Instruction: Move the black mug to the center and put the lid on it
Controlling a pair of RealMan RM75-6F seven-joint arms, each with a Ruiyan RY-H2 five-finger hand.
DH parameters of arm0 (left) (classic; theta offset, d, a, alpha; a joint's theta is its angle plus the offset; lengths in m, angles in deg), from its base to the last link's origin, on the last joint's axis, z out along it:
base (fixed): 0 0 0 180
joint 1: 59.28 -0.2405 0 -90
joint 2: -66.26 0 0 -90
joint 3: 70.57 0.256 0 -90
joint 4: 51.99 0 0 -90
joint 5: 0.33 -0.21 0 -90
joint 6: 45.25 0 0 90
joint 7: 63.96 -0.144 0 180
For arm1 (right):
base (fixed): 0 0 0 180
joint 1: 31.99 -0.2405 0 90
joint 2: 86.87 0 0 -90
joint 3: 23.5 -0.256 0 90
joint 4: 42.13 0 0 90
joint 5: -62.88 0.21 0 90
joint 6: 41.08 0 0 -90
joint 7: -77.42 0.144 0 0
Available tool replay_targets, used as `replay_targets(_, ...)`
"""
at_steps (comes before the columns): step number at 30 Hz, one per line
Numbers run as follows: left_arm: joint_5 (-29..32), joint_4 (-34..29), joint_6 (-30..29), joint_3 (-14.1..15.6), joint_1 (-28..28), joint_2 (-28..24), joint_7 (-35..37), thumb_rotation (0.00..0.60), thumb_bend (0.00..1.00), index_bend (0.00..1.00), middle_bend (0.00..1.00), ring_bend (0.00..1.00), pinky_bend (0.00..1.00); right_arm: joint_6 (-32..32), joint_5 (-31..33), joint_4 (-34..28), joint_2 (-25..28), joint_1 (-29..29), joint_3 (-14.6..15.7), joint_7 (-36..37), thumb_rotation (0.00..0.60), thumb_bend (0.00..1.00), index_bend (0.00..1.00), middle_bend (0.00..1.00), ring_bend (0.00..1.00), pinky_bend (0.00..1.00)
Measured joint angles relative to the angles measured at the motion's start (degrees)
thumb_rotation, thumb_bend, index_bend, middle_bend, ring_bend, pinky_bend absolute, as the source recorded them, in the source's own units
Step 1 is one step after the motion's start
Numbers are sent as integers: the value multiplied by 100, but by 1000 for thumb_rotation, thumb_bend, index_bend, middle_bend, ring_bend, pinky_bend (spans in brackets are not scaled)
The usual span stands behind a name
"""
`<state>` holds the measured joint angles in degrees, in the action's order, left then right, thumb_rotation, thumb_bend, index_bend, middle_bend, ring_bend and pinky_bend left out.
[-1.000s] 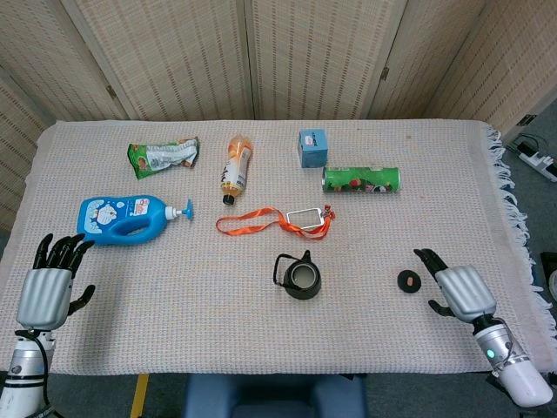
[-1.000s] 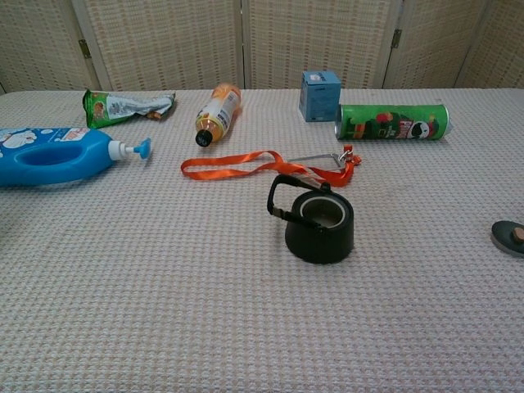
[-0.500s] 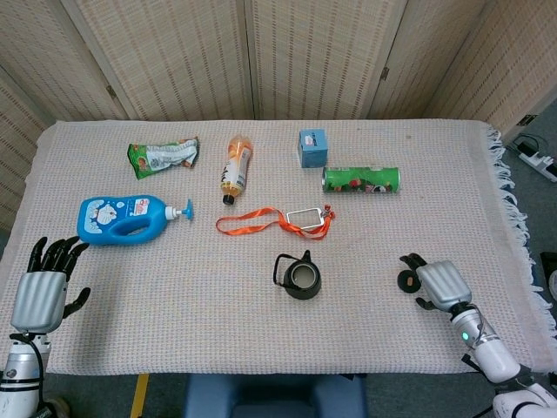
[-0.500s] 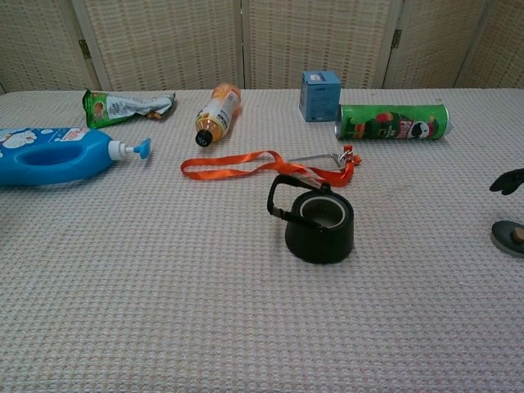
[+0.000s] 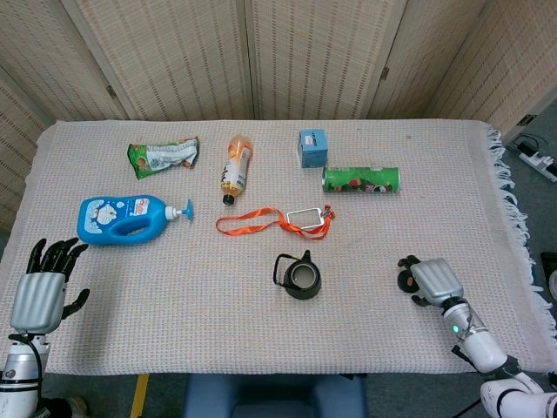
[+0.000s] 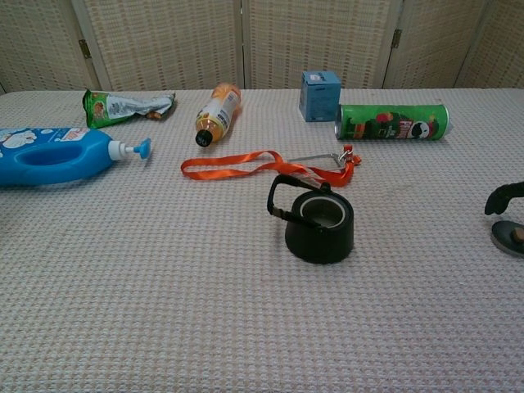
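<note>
The black mug [image 5: 298, 277] stands upright and uncovered near the table's middle front, handle to its left; the chest view shows the black mug [image 6: 319, 225] with its pale inside. The small dark lid [image 5: 405, 280] lies flat on the cloth to the mug's right, and only part of the lid [image 6: 512, 237] shows at the chest view's right edge. My right hand [image 5: 432, 280] sits just right of the lid, fingers arched over it; a dark fingertip [image 6: 501, 196] hovers above the lid, holding nothing. My left hand [image 5: 39, 292] is at the front left edge, fingers spread and empty.
Behind the mug lies an orange lanyard [image 5: 270, 220] with a card. Farther back are a green chip can [image 5: 360, 179], a blue box [image 5: 312, 146], an orange bottle [image 5: 235, 164], a green snack bag [image 5: 163, 155] and a blue detergent bottle [image 5: 126, 216].
My right hand has come down until its fingers arch over the lid. The left hand has drawn back slightly toward the table's front edge. Mug and lid have not moved.
</note>
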<state>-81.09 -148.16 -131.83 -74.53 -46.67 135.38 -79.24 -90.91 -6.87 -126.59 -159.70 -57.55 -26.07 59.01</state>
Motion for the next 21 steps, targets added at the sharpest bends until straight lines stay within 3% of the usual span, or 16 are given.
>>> replay_targets(21,-38,91,88,-87,-89,-3,103,600,224,164,106,96,0,-187,169,201,-286,-84,33,-131,600,268,333,368,866,885)
